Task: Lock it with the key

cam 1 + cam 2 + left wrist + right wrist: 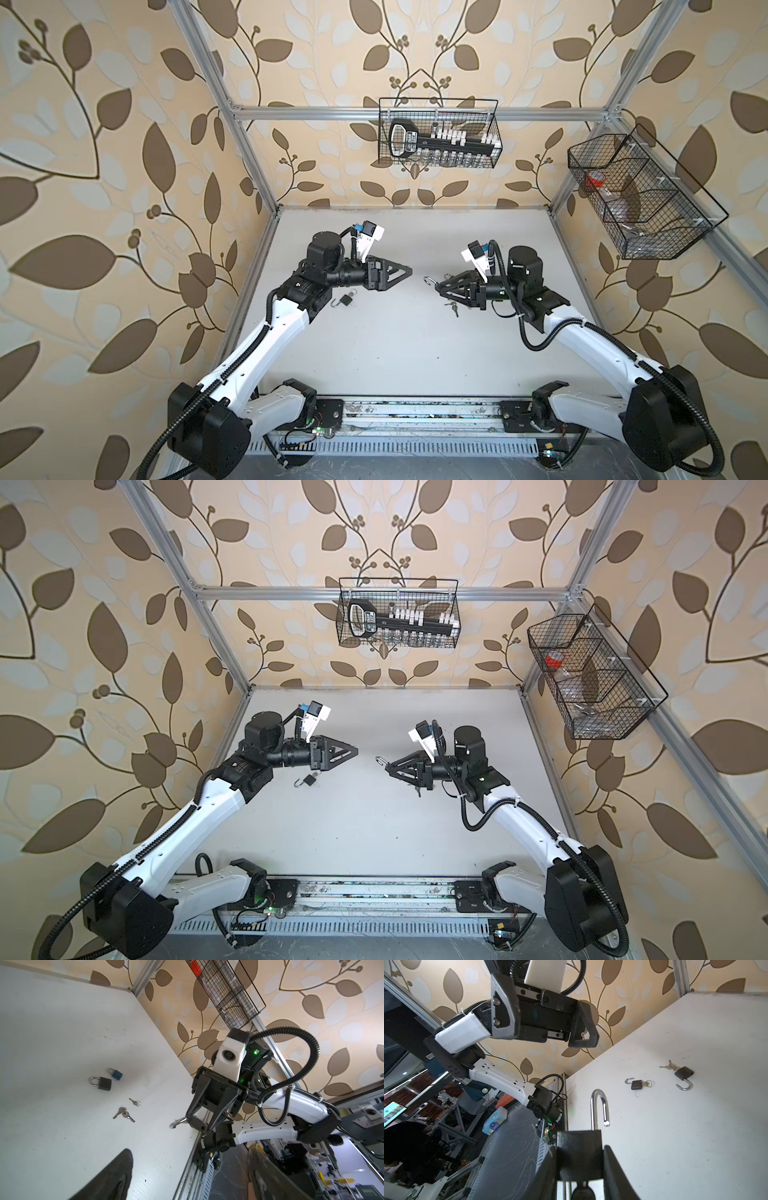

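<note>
My right gripper (580,1167) is shut on the body of a black padlock (579,1147), held in the air. Its silver shackle (599,1105) stands open and points toward the left gripper. A dark rounded shape like a key head (583,1191) shows under the padlock body, between the fingers. In both top views the right gripper (441,287) (390,767) faces the left gripper (409,271) (355,752) across a small gap. The left gripper (191,1176) is open and holds nothing.
On the white table (395,353) lie an open black padlock (345,300), another with a key in it (636,1084), a shut black padlock (101,1083), a blue one (116,1073) and loose keys (124,1113) (451,306). Wire baskets (440,133) (640,195) hang on the walls.
</note>
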`<act>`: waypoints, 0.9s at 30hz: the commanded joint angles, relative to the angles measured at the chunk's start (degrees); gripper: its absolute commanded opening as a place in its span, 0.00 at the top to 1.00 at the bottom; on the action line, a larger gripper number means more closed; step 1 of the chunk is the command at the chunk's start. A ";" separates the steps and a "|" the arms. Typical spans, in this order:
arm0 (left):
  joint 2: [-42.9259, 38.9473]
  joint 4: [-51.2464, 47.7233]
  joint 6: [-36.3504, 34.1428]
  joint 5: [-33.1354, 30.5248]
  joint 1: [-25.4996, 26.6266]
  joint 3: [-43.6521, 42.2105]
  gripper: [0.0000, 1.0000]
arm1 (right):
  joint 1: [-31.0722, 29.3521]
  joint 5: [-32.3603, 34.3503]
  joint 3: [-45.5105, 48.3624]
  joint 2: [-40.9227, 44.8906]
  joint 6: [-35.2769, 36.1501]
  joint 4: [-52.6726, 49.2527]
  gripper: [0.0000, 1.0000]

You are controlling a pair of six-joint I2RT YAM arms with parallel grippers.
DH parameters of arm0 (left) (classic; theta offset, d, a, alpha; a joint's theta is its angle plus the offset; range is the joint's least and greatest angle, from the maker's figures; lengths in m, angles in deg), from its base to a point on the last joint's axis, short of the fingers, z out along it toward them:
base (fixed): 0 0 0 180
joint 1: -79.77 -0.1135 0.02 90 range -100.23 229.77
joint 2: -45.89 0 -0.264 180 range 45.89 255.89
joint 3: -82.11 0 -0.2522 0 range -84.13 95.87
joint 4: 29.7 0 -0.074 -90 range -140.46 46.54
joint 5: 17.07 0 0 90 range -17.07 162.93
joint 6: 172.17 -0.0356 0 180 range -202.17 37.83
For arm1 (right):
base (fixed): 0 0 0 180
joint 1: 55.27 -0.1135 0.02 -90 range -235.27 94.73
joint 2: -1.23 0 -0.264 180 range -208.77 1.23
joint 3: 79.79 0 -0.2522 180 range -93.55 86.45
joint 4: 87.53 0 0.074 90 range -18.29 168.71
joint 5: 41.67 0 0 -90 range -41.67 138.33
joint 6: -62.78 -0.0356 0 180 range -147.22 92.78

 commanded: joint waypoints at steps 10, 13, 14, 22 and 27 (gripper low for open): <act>4.52 3.25 -2.69 5.45 6.17 3.78 0.28 | -4.28 -5.12 -4.36 -2.04 -0.74 2.35 1.00; 5.19 2.35 -3.37 5.48 6.95 4.30 0.35 | -4.44 -4.14 -4.57 -2.71 -1.53 2.88 1.00; 5.38 2.25 -3.38 5.63 6.93 4.32 0.37 | -4.41 -3.87 -4.71 -3.06 -1.81 2.82 1.00; 5.12 1.55 -3.97 5.83 7.34 3.99 0.56 | -4.43 -1.85 -4.61 -3.08 -1.96 2.11 1.00; 5.03 -0.52 -5.27 4.46 7.33 4.47 0.60 | -4.44 -1.38 -4.20 -1.68 -1.74 2.27 1.00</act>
